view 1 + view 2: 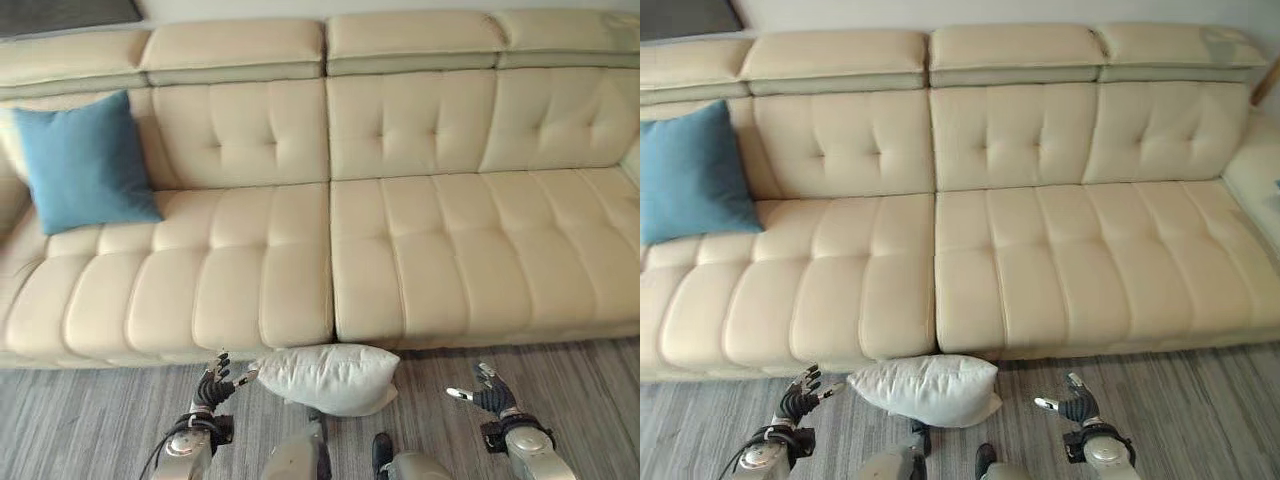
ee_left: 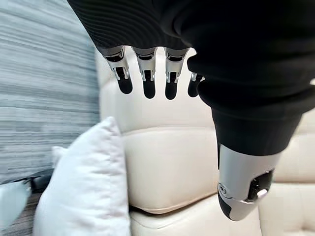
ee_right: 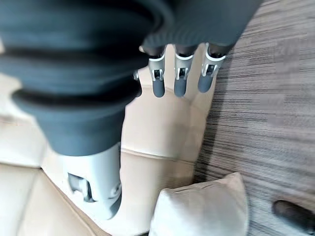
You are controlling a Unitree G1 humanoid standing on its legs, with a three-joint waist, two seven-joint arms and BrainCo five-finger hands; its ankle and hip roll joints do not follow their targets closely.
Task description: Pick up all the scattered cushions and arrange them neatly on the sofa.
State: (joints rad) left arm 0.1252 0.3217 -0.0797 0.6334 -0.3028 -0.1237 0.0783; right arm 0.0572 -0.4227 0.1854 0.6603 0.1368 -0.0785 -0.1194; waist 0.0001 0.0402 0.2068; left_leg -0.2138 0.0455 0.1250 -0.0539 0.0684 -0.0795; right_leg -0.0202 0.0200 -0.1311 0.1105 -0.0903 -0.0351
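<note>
Left eye view, plump white cushion (image 1: pixel 328 377), tufted sofa (image 1: pixel 400 230)

Home living room: cream tufted sofa (image 1: pixel 330 250), grey carpet (image 1: pixel 90 420).

Living-room setting. A long cream leather sofa (image 1: pixel 330 250) spans the width of the scene, with tufted backrests, padded headrest sections along the top and seat cushions stitched into vertical channels; a seam divides left and right halves. Another cream section adjoins it at the far right (image 1: pixel 1255 175). The floor (image 1: pixel 90 420) is grey, finely striped. A pale wall (image 1: pixel 940 12) rises behind the sofa.
</note>
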